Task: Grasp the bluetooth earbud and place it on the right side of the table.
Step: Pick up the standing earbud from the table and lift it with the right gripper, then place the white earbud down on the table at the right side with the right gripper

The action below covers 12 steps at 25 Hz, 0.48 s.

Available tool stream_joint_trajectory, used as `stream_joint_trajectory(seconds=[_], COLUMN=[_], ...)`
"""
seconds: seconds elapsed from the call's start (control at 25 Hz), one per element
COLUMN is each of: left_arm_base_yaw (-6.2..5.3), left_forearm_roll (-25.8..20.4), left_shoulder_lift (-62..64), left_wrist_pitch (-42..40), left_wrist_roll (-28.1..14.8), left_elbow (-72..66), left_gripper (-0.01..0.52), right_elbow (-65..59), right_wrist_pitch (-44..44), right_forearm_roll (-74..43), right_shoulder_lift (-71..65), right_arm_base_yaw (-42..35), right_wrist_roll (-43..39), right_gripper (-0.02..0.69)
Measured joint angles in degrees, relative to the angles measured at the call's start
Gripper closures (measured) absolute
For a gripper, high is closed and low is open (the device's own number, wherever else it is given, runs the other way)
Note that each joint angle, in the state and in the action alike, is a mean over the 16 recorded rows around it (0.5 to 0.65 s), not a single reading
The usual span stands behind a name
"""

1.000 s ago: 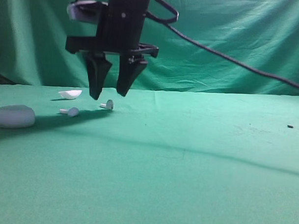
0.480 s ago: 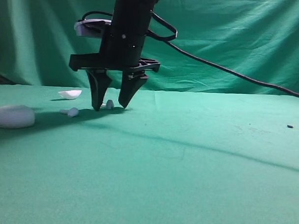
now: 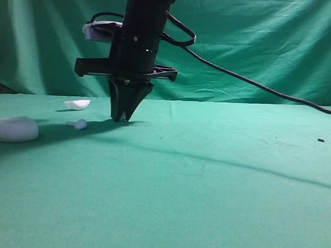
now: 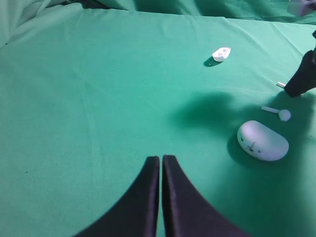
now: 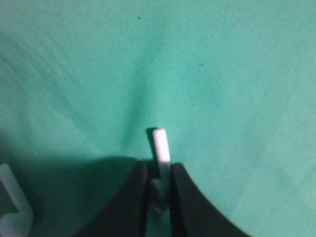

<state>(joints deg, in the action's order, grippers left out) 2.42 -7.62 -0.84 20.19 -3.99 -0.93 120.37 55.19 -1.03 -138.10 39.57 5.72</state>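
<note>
With right gripper (image 5: 159, 185) clamped on small white glossy plastic earbud (image 5: 160, 144), lift straight up slowly from green cloth bench (image 3: 218, 175), without squeezing stem out.

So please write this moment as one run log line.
phase: grasp | right gripper: shut on bluetooth earbud, on table | left gripper: shut, holds nothing | second earbud: untouched

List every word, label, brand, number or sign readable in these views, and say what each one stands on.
No readable text in any view.
Case: small dark marks on its front, too small and blurred to read.
Earbuds, shell, table, both end effectors: no lettering visible.
</note>
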Motion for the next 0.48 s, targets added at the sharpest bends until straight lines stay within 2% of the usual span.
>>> stream_joint_trajectory(seconds=[0.12,0.48], left_arm_base_yaw=[0.0,0.0], left_forearm_roll=[0.0,0.0], left_shoulder_lift=[0.0,0.0], left_wrist_pitch=[0.0,0.0], left_wrist_roll=[0.0,0.0], left_elbow=[0.0,0.0], left_gripper=[0.514,0.514], right_elbow=[1.2,4.7], right_wrist_pitch=[1.6,9.5], right_forearm_roll=[0.1,-1.5], right_shoulder_lift=[0.1,5.2], right_arm_base_yaw=[0.0,-0.7], right_wrist_roll=[-0.1,-1.3], right_gripper=[0.583,0.585])
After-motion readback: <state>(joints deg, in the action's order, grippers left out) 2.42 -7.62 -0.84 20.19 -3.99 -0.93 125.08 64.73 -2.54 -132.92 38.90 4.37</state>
